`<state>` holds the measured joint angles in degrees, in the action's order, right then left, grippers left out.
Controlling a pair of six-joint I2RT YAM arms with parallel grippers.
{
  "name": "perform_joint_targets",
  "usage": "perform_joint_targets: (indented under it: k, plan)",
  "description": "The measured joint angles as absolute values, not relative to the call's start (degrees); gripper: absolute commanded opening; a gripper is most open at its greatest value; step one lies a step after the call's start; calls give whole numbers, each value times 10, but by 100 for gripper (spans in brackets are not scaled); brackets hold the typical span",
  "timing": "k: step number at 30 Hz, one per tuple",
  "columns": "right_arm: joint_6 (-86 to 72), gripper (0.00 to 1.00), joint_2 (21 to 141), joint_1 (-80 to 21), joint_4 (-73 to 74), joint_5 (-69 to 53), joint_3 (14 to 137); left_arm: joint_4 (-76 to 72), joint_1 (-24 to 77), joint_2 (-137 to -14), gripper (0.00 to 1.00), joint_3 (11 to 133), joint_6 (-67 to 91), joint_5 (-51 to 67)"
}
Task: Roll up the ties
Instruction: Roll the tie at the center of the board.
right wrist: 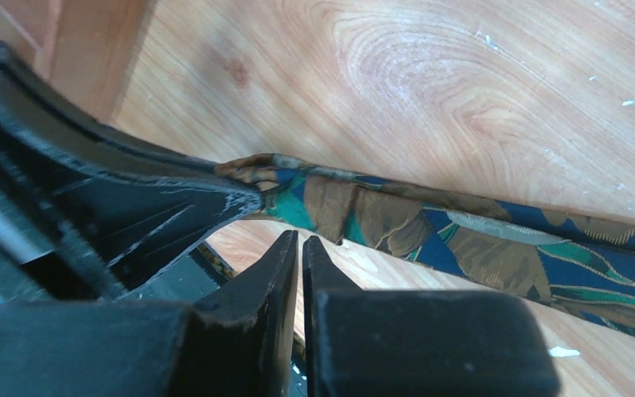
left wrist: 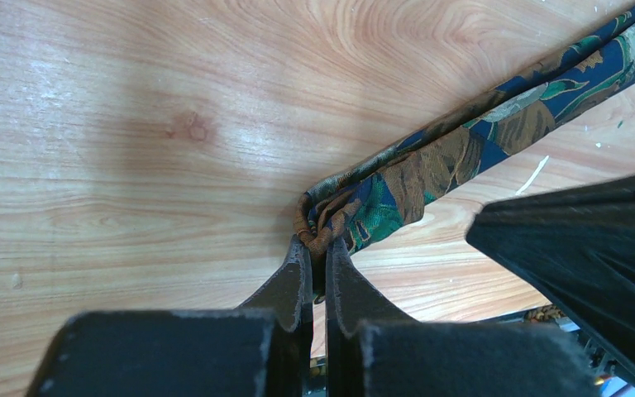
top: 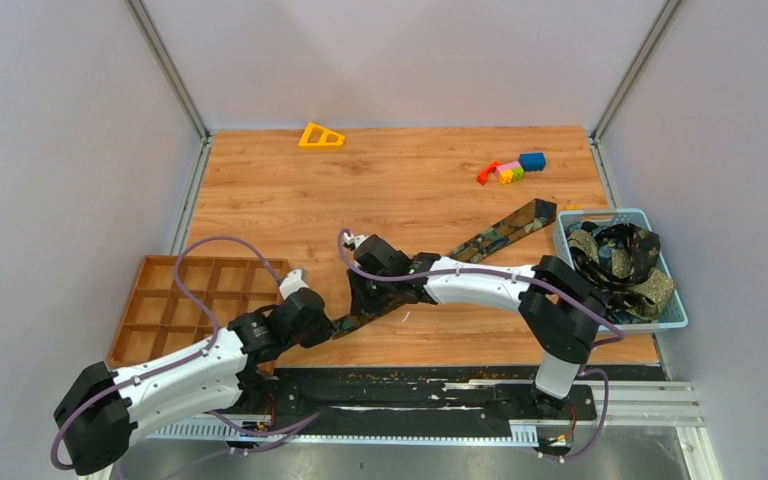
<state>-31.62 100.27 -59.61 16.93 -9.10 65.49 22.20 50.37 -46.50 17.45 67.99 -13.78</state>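
From above, one tie [top: 500, 232] is lying flat and slantwise on the table [top: 400, 190]. It is dark with olive and teal mottling. Its wide end is reaching up-right, just beside the basket [top: 660, 322], and its narrow end is sitting near the table's front edge. More ties [top: 615, 255] are heaping in the basket within its rim. The left claw [top: 332, 325] is meeting the narrow end, with the right claw [top: 363, 303] hanging just beside it over the strip. The tray [top: 210, 262] is lying close on the left. Open wood is stretching behind the tie, and the blocks [top: 512, 169] and triangle [top: 321, 136] are sitting well apart near the far edge.

From the left wrist, the fingers [left wrist: 296, 277] are clenching the bunched, curled tip of the tie. Brown leaves on blue and green are showing, and the strip is running up-right. The right claw's dark body is crowding the lower right.

From the right wrist, the fingers [right wrist: 277, 265] are drawn together to a thin slit, with their tips at the tie's near edge. Whether they are pinching any cloth, I cannot tell. The left claw is filling the left side, touching the tie's end.
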Motion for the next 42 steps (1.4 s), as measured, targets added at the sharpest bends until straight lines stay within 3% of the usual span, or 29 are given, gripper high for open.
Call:
perform_joint_targets:
  k: [10,42]
  plan:
    - [-317,0,1070,-598,165,-91,661,249,504,-445,0,176,680,-138]
    - [-325,0,1096,-611,153,-116,684,300,499,-439,0,250,653,-136]
